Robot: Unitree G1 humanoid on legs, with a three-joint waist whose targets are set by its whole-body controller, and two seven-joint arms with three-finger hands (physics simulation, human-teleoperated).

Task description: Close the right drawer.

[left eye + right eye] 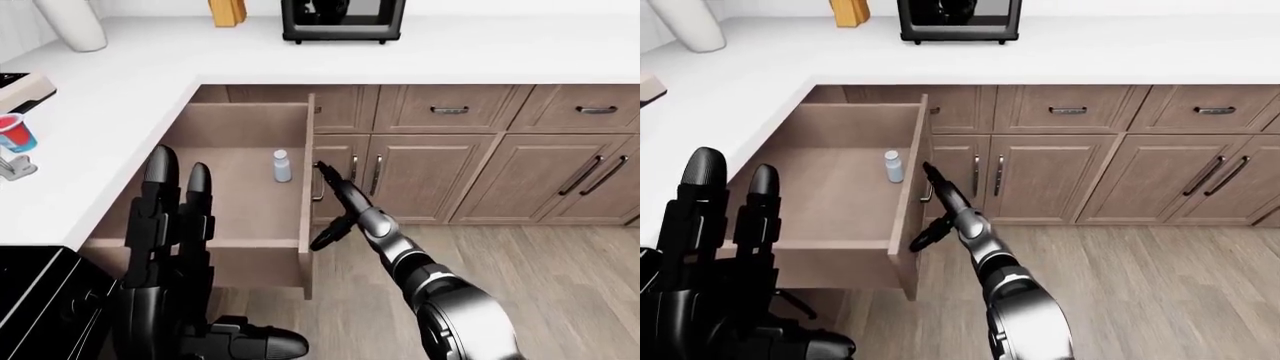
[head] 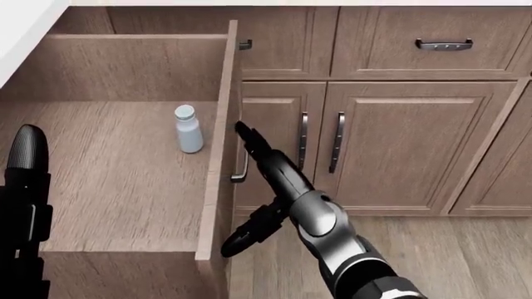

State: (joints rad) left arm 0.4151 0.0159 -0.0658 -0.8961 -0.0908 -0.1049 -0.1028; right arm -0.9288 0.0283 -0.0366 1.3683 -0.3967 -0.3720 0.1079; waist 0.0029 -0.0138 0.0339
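Left-eye view: drawer pulled far out under white surface, wood-brown, small white bottle standing inside. Left hand raised, fingers spread, empty.

Head view: right hand, fingers extended, tips at drawer front by handle; contact unclear. Left hand cut off at left edge.

Right-eye view: drawer's lower left part hidden behind left hand.

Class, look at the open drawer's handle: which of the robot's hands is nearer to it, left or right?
Right. The right hand reaches to the drawer front, fingertips at the handle. The left hand is raised open at the view's lower left, by the drawer's near left corner.
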